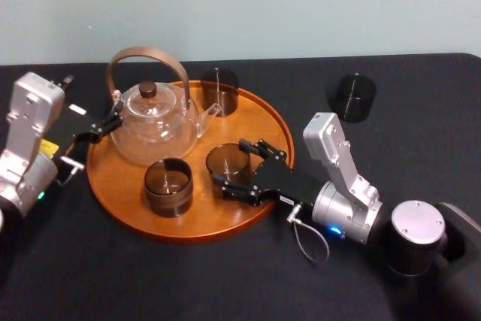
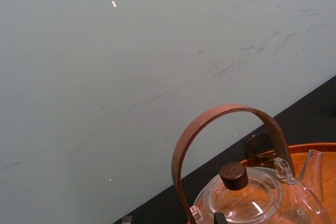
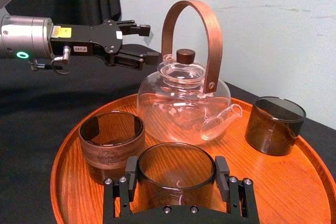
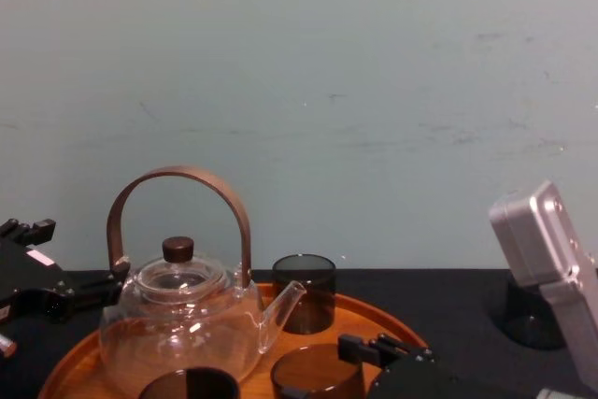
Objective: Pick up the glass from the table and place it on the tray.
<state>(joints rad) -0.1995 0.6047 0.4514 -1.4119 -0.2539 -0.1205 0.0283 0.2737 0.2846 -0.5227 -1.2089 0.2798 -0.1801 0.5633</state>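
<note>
Four glasses, one teapot, one tray, two pincers.

Head view. Right pincer (image 1: 231,165): gripping the glass (image 1: 225,157), a finger at each side of its wall, inside the tray (image 1: 188,227) near the rim. Banded glass (image 1: 169,186): just beside the pincer, to its left. Hazard: fingers opening wide could knock it. Teapot (image 1: 158,114): beyond the pincer and to its left. Fourth glass (image 1: 353,97): on the table (image 1: 421,110), well apart to the pincer's right. Left pincer (image 1: 105,127): idle across the tray, beside the teapot, fingers apart, holding nothing.

Left wrist view. Teapot handle and lid close to the left pincer. Hazard: any stray move there would jog the pot.

Right wrist view. Pads flush against the glass. I cannot tell whether its base rests on the wood. Hazard: if it does not, letting go would drop or tip it. The spout points toward the far glass (image 3: 275,124), just beyond my grip, so pushing forward risks a clash.

Chest view. Held glass low, at tray level. Hazard: drawing back before the fingers clear would drag it toward the rim.
</note>
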